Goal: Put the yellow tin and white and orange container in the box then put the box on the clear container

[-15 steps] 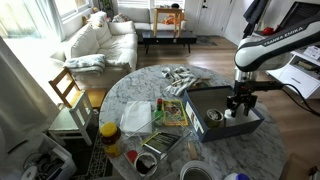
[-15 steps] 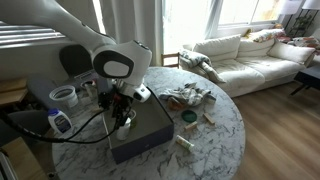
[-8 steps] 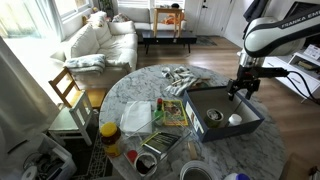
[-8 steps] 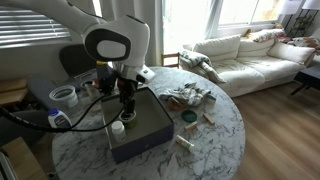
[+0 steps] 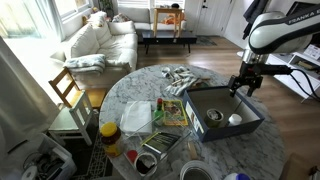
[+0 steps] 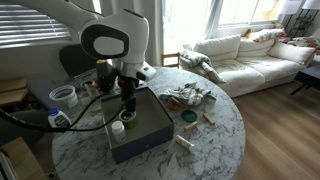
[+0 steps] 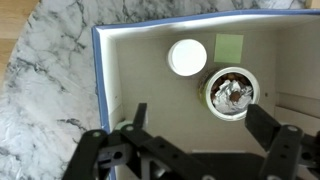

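The dark grey box (image 5: 193, 108) stands on the marble table and shows in both exterior views (image 6: 142, 146). Inside it lie the yellow tin (image 5: 213, 116) and the white and orange container (image 5: 235, 119). In the wrist view the white tub (image 7: 187, 57) sits next to the open-topped tin (image 7: 231, 93) on the box floor, inside the box rim (image 7: 100, 70). My gripper (image 5: 243, 88) hangs open and empty above the box, over the tub (image 6: 118, 128). Its fingers (image 7: 200, 125) frame the box floor below the tin.
A clear container (image 5: 160, 148) with a tin in it stands at the table's near side. A jar with a yellow lid (image 5: 110, 133), papers (image 5: 137, 117) and a cloth heap (image 5: 183, 78) lie beside the box. A wooden chair (image 5: 68, 92) stands by the table.
My gripper was low inside the box a second ago; it has risen up and out, open, leaving the white tub on the box floor.
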